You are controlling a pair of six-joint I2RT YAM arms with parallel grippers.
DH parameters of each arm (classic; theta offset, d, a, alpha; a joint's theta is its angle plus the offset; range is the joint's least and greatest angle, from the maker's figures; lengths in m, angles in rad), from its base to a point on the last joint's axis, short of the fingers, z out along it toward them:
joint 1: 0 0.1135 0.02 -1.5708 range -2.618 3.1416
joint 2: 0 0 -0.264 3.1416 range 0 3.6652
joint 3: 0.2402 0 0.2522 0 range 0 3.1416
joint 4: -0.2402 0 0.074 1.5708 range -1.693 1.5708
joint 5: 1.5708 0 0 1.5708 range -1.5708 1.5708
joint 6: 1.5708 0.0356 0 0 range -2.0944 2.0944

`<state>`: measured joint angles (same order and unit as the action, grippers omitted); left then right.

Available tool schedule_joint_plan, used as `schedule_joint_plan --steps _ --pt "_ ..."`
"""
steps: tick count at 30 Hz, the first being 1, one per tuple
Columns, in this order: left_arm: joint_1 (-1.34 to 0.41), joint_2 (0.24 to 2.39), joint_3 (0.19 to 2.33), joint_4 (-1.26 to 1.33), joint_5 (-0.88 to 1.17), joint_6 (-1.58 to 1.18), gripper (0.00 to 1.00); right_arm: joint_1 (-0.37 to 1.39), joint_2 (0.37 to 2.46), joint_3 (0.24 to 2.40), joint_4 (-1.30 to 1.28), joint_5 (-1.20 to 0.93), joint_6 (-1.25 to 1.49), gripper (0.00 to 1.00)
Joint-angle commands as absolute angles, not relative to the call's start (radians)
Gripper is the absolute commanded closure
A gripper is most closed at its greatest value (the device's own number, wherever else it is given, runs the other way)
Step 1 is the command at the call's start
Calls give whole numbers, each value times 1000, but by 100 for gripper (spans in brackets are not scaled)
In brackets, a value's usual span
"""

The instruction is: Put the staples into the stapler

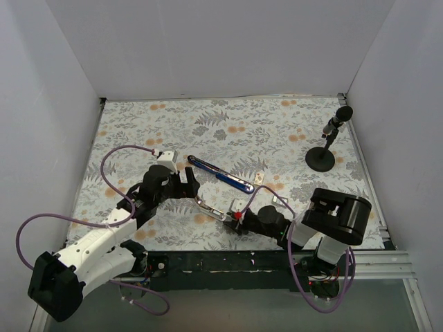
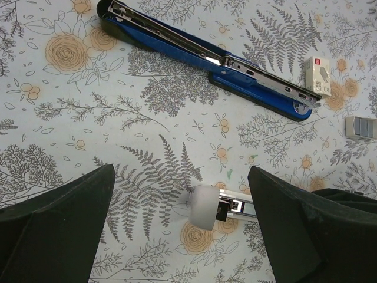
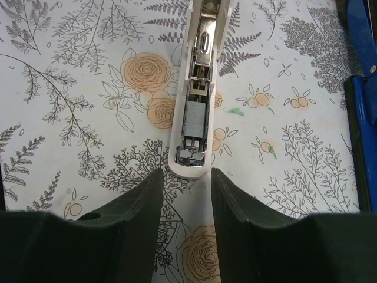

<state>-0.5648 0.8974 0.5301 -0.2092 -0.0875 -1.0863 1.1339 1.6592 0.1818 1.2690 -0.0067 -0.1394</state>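
Far left, left gripper (image 2: 181, 177): I see the jaws spread fully wide and holding nothing. The dark matte fingers hang over the cloth, with one rounded end of the white stapler lying between them, clear of both.
Underneath, tablecloth (image 1: 208, 124): pale fabric printed with grey ferns and orange roses, lying flat.
Left of centre, stapler (image 2: 209, 59): bright blue and folded out flat in one long line, with the silvery rail facing up. It lies on the cloth beyond the left gripper, and neither gripper touches it.
Centre, white stapler (image 3: 199, 65): smooth white shell with a shiny metal channel facing up. A grey block (image 3: 193, 121) with fine ridges sits in that channel.
Right of centre, right gripper (image 3: 186, 171): the jaws stand partway apart, flanking the white stapler's rounded near end. The gaps look hair-thin, and I cannot tell whether the pads press on it.
Further right, white box (image 2: 318, 76): small, with a red mark, just beside the blue stapler's right end.
Beside it, staples (image 2: 360, 127): tiny pale grey strip lying flat on the cloth, near the box and clear of both grippers.
Far right, microphone stand (image 1: 320, 158): black, upright on a round base, well apart.
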Motion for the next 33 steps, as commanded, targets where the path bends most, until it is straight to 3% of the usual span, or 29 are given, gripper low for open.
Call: schedule_joint_plan --steps 1,17,22,26,30,33 --pt "-560 907 552 -201 -72 -1094 2 1137 1689 207 1482 34 -161 55" --pt "-560 925 549 -193 -55 -1101 2 1134 1717 256 1503 15 -153 54" --pt "-560 923 549 -192 -46 -1103 2 1124 1721 264 1505 11 -153 58" --pt "-560 933 551 -190 -28 -1106 2 1121 1727 264 1502 8 -152 67" --pt "-560 956 551 -181 -2 -1118 2 1120 1727 264 1502 9 -153 87" --pt "-561 971 555 -176 40 -1134 6 1120 1724 267 1490 8 -158 95"
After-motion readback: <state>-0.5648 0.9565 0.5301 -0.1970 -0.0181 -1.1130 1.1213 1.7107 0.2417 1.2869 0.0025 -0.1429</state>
